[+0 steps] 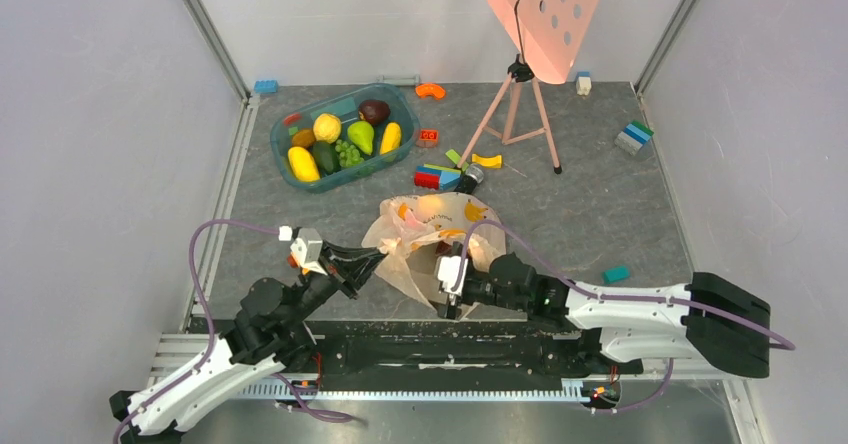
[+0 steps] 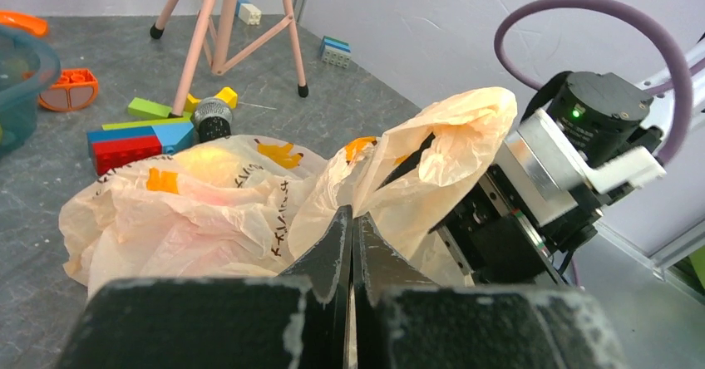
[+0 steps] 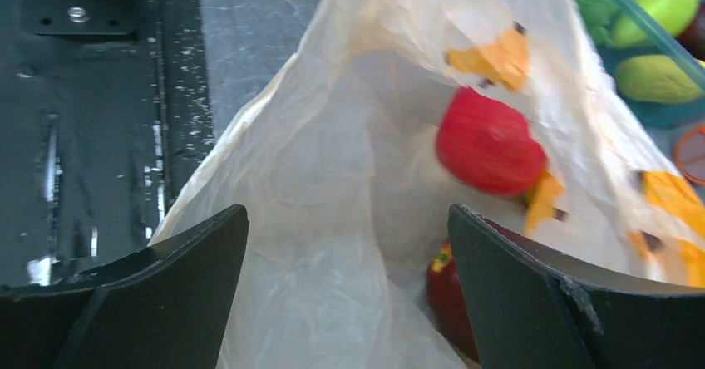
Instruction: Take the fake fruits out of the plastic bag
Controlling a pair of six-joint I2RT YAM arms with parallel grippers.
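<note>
Left arm [image 1: 270, 316]: reaches from the near-left corner, forward and inward.
Left gripper [image 1: 378, 256]: fingers pressed together, pinching the plastic bag [image 1: 430, 214] at its edge.
Right arm [image 1: 620, 309]: lies low, stretched leftward along the near edge.
Right gripper [image 3: 347, 223]: fingers spread wide apart.

Room bright, light even and soft from overhead. Faint short shadows under tripod [image 1: 520, 114] legs. Plastic bag [image 2: 208, 203] glows, light passing through thin film. Left gripper [image 2: 351, 223] close to lens, fuzzy-edged. Right wrist view: red fruit [image 3: 489, 140] smeared, soft; white glints on black base plate [image 3: 91, 136]; green fruit [image 3: 661, 3] behind slightly soft.
</note>
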